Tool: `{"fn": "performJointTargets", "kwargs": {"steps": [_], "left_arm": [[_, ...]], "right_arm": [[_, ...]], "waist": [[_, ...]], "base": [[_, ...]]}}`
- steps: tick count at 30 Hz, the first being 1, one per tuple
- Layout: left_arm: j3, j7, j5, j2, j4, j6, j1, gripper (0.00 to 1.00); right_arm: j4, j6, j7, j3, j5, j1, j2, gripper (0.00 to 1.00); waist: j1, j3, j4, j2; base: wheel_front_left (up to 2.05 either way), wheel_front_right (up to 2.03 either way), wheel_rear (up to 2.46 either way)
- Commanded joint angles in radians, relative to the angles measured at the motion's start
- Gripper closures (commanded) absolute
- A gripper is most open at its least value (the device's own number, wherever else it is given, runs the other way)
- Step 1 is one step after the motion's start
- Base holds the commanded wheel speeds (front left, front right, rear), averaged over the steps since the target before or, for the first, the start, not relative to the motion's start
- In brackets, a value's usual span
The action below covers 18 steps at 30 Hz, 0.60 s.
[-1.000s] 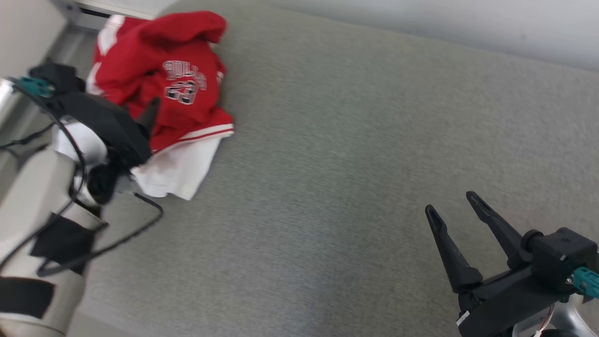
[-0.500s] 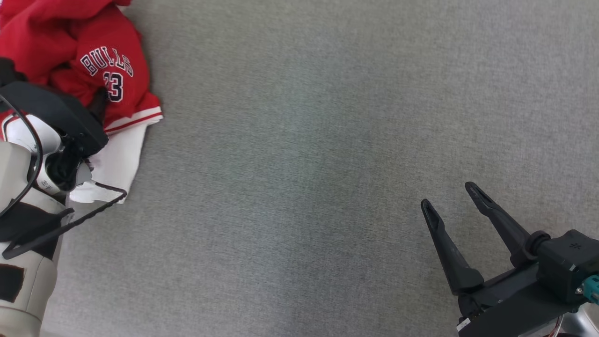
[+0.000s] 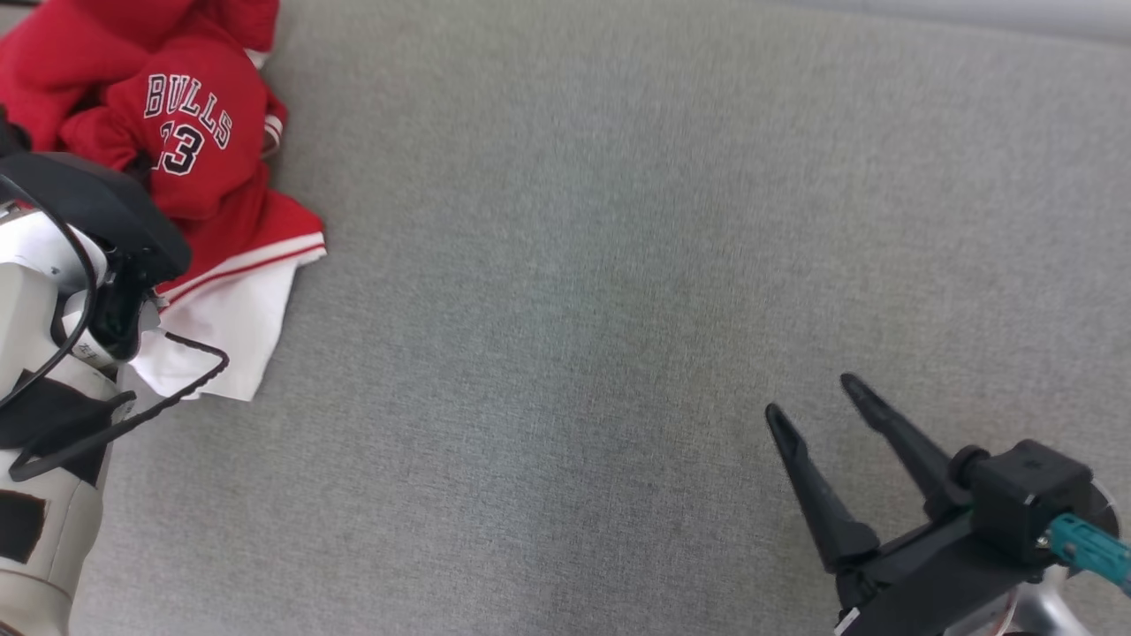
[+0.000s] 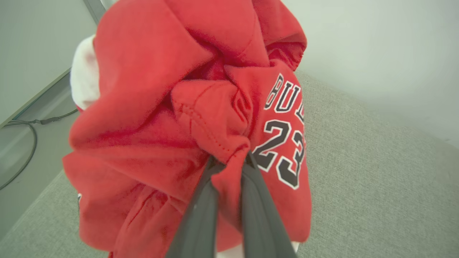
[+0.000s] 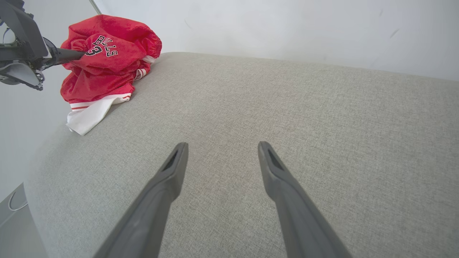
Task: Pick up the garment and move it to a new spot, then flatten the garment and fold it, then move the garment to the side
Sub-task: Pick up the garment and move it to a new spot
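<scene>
The garment is a crumpled red jersey with "BULLS 23" print and a white hem, lying at the far left of the grey surface. My left gripper is shut on a bunched red fold of the garment, just beside the number print. From the right wrist view the left gripper reaches into the garment from the left. Over bare fabric at the lower right, far from the garment, my right gripper stands open with nothing between its fingers.
The grey upholstered surface stretches wide to the right of the garment. Its left edge drops to a floor with a dark cable. A pale wall runs along the far side.
My left gripper has gone from open to shut, pinching a red fold of the garment and bunching it up. The head camera has shifted. The right gripper stays open.
</scene>
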Motion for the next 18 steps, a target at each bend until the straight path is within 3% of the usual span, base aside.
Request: {"fn": "performJointTargets", "kwargs": {"steps": [1,5,13,18], "left_arm": [[-0.011,-0.008,0.019,0.010,-0.004,-0.008,-0.015,1.00],[-0.040,-0.011,0.041,0.010,-0.033,-0.019,-0.037,1.00],[-0.122,0.005,0.092,-0.053,-0.130,-0.051,-0.078,1.00],[-0.147,0.029,0.096,-0.083,-0.165,-0.050,-0.088,1.00]], "right_arm": [[0.022,0.000,-0.015,0.008,0.024,0.010,-0.003,0.00],[0.077,0.000,-0.062,0.018,0.069,0.024,-0.002,0.00],[0.189,0.000,-0.158,0.006,0.152,0.043,-0.002,0.00],[0.236,0.000,-0.195,0.002,0.184,0.049,-0.002,0.00]], "waist": [[0.0000,-0.100,-0.001,0.0000],[0.0000,-0.199,-0.013,0.0000],[0.0000,-0.365,-0.058,0.0000],[0.0000,-0.418,-0.085,0.0000]], "base": [[0.00,0.00,0.00],[0.00,0.00,0.00],[0.00,0.00,0.00],[0.00,0.00,0.00]]}}
